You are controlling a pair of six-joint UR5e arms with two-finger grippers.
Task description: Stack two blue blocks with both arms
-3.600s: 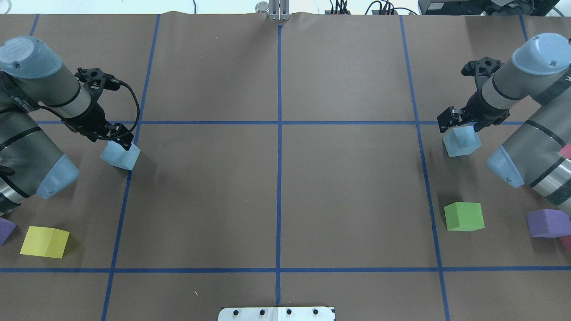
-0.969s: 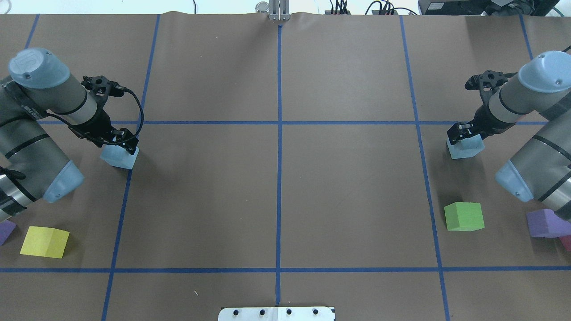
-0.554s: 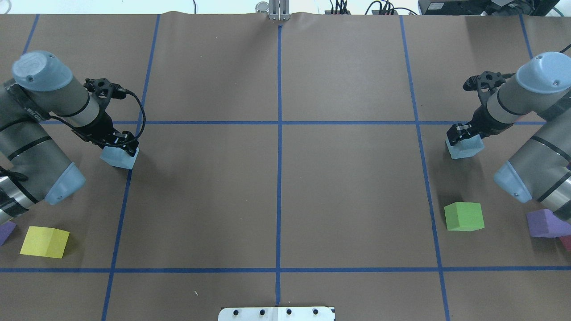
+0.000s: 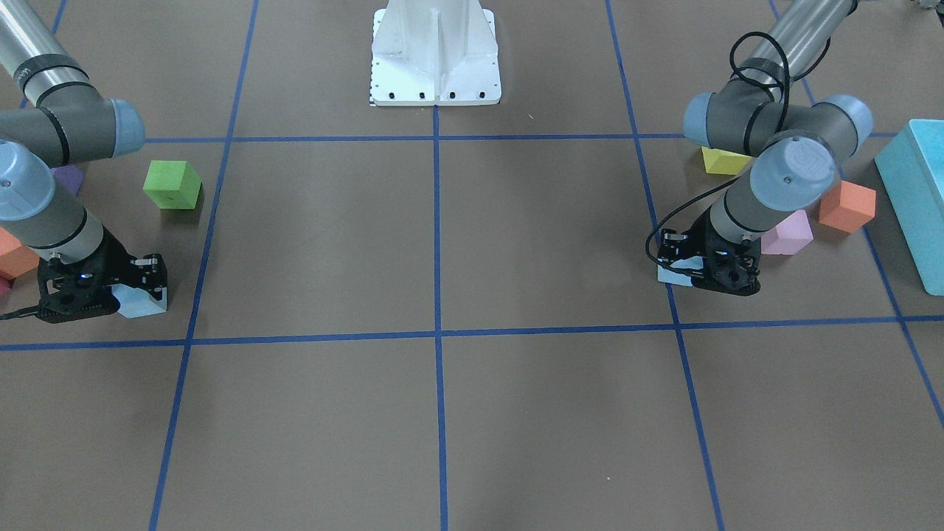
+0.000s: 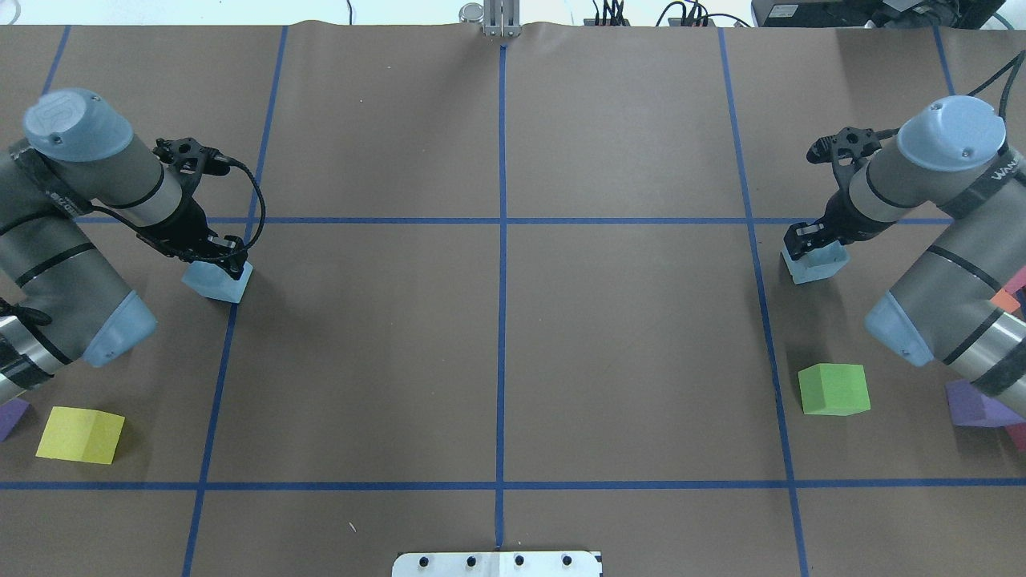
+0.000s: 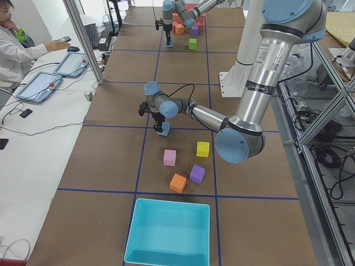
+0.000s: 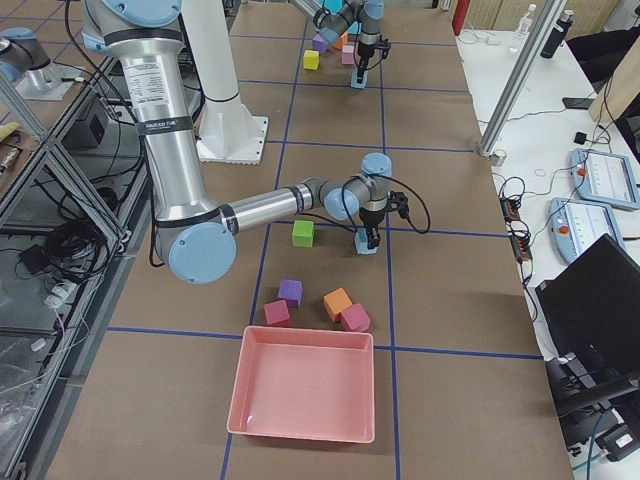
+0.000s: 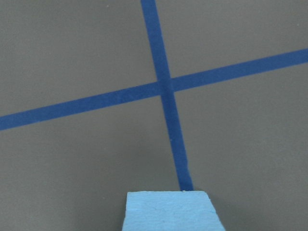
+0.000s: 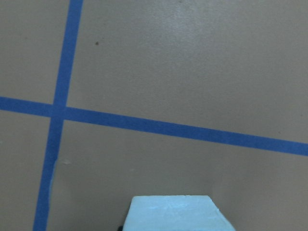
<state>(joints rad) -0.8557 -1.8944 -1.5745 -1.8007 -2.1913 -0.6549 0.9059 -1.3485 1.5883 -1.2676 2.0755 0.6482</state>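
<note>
Two pale blue blocks are each in a gripper, low over the brown table. My left gripper (image 5: 210, 255) is shut on the left blue block (image 5: 216, 282), which also shows in the front view (image 4: 670, 273) and at the bottom of the left wrist view (image 8: 171, 211). My right gripper (image 5: 812, 240) is shut on the right blue block (image 5: 813, 266), which also shows in the front view (image 4: 141, 302) and the right wrist view (image 9: 173, 214). The fingers hide most of each block's top. The blocks are far apart, at opposite ends of the table.
A green cube (image 5: 834, 389) and a purple cube (image 5: 971, 405) lie near my right arm. A yellow cube (image 5: 80, 434) lies near my left arm, with pink (image 4: 788, 232) and orange (image 4: 847, 206) cubes and a teal box (image 4: 914, 192) further out. A pink tray (image 7: 305, 385) is at the right end.
My right gripper has just closed on its blue block. My left gripper and its block have shifted only slightly. Both sit lower than 3.6 s ago.
</note>
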